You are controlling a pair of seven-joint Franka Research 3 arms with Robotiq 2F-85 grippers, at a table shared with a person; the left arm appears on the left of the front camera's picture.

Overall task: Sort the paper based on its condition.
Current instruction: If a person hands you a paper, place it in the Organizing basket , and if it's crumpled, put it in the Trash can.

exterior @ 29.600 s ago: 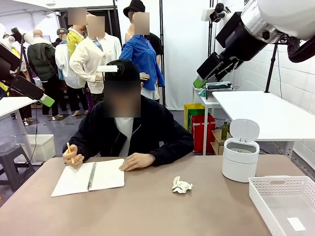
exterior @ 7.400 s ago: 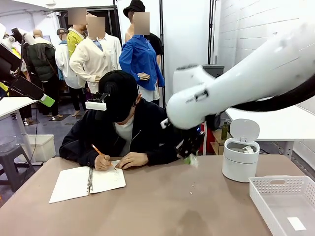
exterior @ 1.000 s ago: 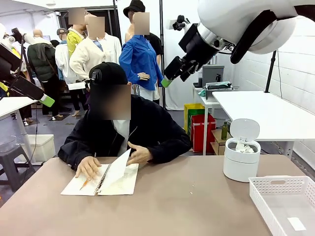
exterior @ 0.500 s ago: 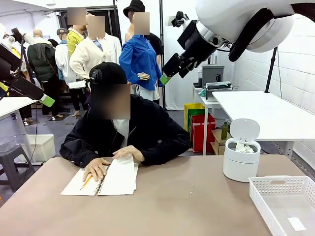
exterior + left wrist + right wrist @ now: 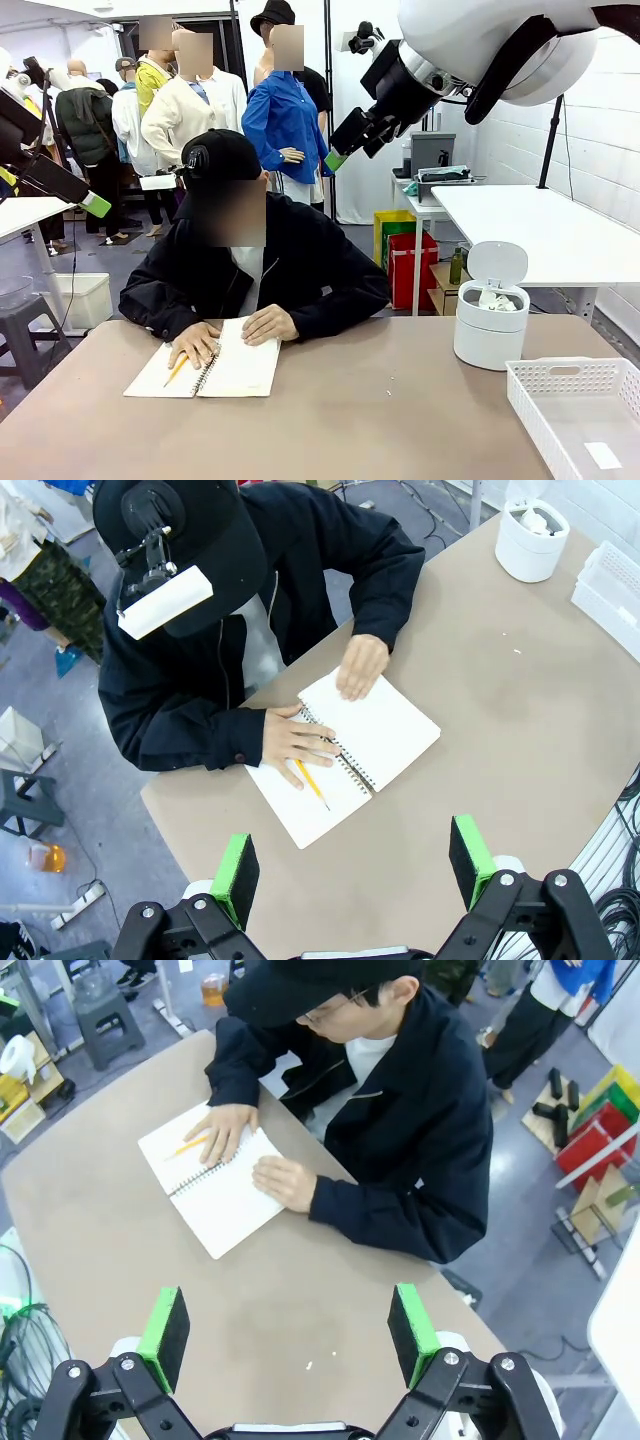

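Crumpled white paper [image 5: 490, 298] lies inside the open white bin [image 5: 488, 335] at the table's far right; it also shows in the bin [image 5: 531, 542] in the left wrist view. My right gripper [image 5: 288, 1332] is open and empty, held high above the table [image 5: 340, 420], to the right of the person. My left gripper [image 5: 352, 870] is open and empty too, high above the table's left side. The person rests both hands on an open spiral notebook [image 5: 235, 368] with a pencil [image 5: 311, 782] on it.
A white slotted basket [image 5: 575, 385] stands at the near right corner with a flat white label [image 5: 601, 455] inside. The person sits at the far edge behind the notebook [image 5: 215, 1198]. The bin's lid [image 5: 497, 263] stands upright.
The person has laid the lifted notebook page flat and put a hand on it. My right gripper has drifted slightly left, still raised and open.
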